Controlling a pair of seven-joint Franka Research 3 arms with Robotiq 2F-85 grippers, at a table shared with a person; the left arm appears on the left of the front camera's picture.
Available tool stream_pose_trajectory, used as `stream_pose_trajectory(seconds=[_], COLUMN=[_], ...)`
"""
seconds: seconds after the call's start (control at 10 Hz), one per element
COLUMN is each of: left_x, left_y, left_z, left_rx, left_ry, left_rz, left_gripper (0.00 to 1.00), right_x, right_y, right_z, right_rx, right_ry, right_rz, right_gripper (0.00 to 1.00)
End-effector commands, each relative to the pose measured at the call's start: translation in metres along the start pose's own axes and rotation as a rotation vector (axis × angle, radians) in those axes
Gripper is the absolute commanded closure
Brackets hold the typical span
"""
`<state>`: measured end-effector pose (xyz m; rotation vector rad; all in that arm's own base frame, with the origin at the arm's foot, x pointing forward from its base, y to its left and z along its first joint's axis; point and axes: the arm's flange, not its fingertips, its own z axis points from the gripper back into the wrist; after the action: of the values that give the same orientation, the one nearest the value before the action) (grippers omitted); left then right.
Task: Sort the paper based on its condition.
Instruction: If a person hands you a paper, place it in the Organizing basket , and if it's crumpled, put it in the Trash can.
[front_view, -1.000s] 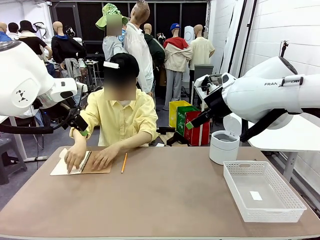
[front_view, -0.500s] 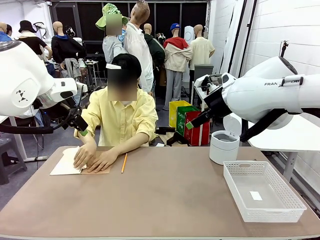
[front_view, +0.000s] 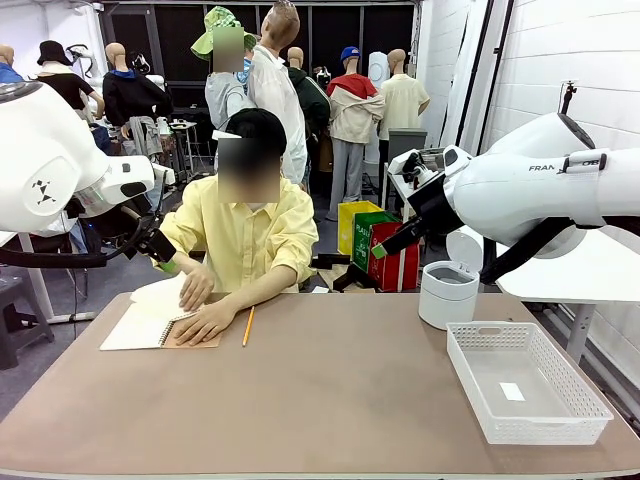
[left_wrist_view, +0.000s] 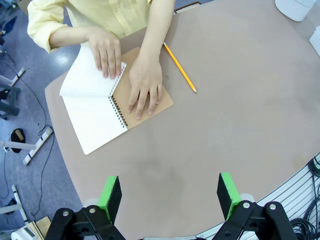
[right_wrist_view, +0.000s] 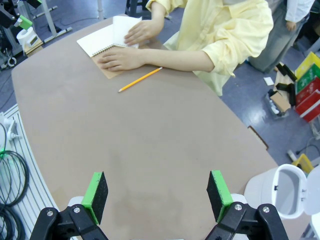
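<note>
At the table's far left an open spiral notebook (front_view: 130, 332) (left_wrist_view: 97, 122) (right_wrist_view: 97, 42) lies with its brown cover folded out. The person's one hand curls a white sheet of paper (front_view: 160, 292) (left_wrist_view: 85, 80) (right_wrist_view: 122, 24) up from it, while the other hand presses on the cover. I cannot tell whether the sheet is free of the spiral. My left gripper (front_view: 160, 258) (left_wrist_view: 169, 196) hangs open high above the table's left side, nothing between its fingers. My right gripper (front_view: 383, 248) (right_wrist_view: 156, 194) is open and empty too, raised over the far right.
A yellow pencil (front_view: 248, 325) (left_wrist_view: 180, 74) (right_wrist_view: 140, 79) lies right of the notebook. A white mesh basket (front_view: 468, 375) with a small white label in it sits at the near right. Behind it stands a white lidded bin (front_view: 447, 293) (right_wrist_view: 277, 190).
The person's hand, flat on the notebook a second ago, has lifted a white page up and towards their body. Both arms have stayed still.
</note>
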<state>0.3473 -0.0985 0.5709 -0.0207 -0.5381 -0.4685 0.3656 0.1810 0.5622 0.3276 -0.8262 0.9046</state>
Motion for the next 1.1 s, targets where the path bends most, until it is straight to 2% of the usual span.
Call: stream_pose_trajectory(seconds=[0.0,1.0], left_x=[-0.0003,-0.0003], left_y=[0.0009,0.0009], left_z=[0.0012,0.0012], left_rx=[0.006,0.006], left_ry=[-0.001,-0.001], left_rz=[-0.003,-0.003], left_gripper=[0.00,0.00], right_x=[-0.0027,-0.0027], right_y=[0.0008,0.0008], right_z=[0.0000,0.0000], right_rx=[0.006,0.006], right_ry=[0.001,0.001], right_rz=[-0.003,-0.003], right_gripper=[0.00,0.00])
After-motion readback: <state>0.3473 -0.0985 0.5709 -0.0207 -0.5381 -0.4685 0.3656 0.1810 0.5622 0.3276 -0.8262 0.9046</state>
